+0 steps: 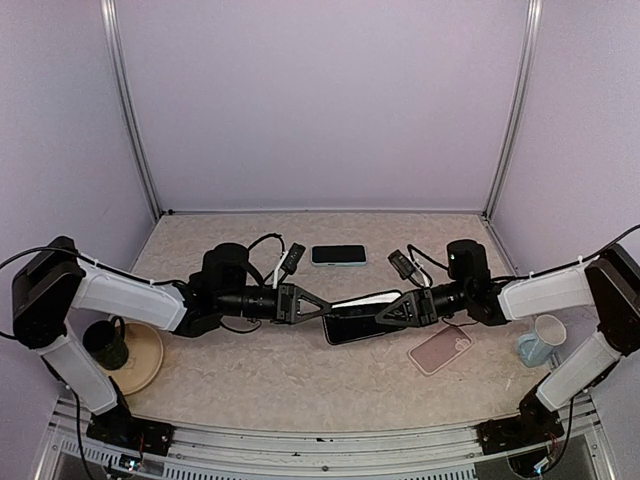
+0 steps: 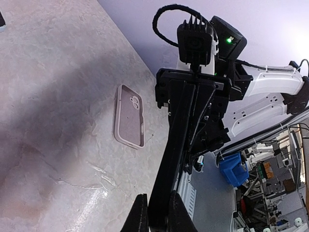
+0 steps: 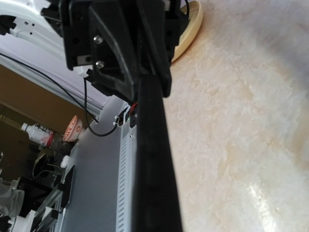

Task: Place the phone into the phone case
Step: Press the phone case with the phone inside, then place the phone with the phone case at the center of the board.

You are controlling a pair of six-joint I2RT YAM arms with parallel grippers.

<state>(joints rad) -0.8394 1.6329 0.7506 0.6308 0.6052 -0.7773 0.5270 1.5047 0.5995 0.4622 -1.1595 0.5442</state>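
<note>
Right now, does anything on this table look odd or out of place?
Only the black phone stands out: it is clamped between the left pincer and the right pincer, one on each end, not lying flat. The pink phone case lies empty on the table near the right arm. Nothing looks spilled or broken.

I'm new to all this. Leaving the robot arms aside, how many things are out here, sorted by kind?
Phones: 2 (black phone, blue-edged phone)
Phone cases: 1 (pink case)
Mugs: 2 (dark mug, pale mug)
Plates: 1 (beige plate)
Total: 6
</note>
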